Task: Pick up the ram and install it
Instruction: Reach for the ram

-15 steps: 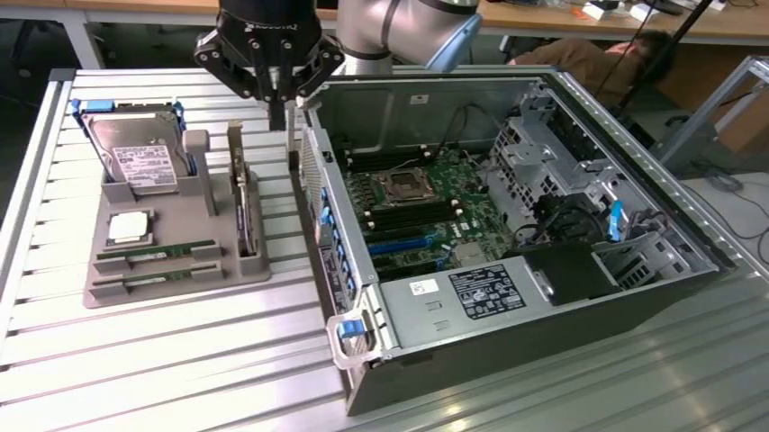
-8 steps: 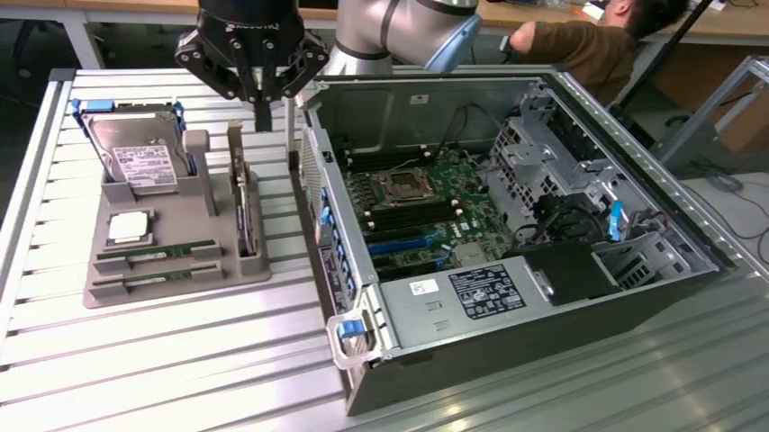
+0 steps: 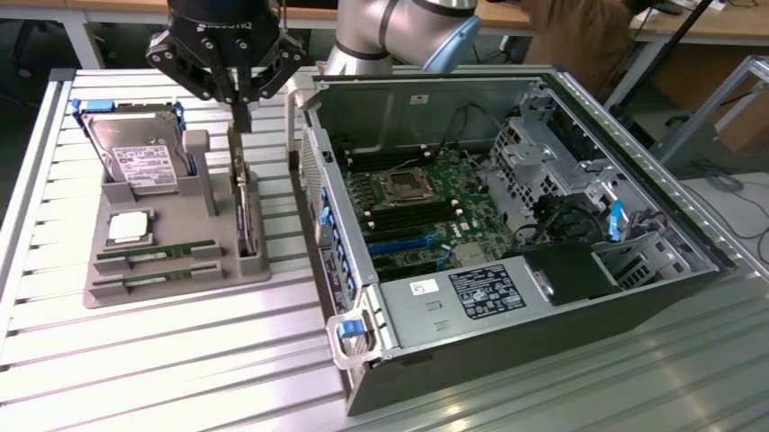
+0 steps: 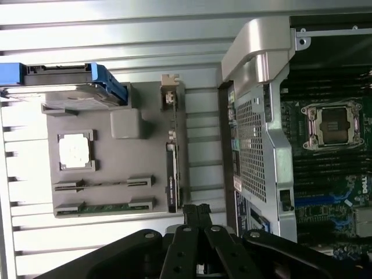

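Two green ram sticks (image 3: 157,253) (image 3: 154,277) lie in slots at the near end of a grey holder tray (image 3: 180,202) on the exterior view's left. The wrist view shows them from above, one ram stick (image 4: 104,206) green and the other (image 4: 104,185) thin and edge-on. My black gripper (image 3: 241,121) hangs above the far part of the tray, over an upright card (image 3: 247,211), well apart from the ram. Its fingertips (image 4: 196,210) are pressed together with nothing between them.
The tray also holds a silver hard drive with blue rails (image 3: 139,157) and a square processor chip (image 3: 130,227). The open computer case (image 3: 517,297) lies to the exterior view's right, motherboard (image 3: 420,216) exposed with its socket (image 4: 334,125) uncovered. A slatted metal table (image 3: 180,360) is underneath.
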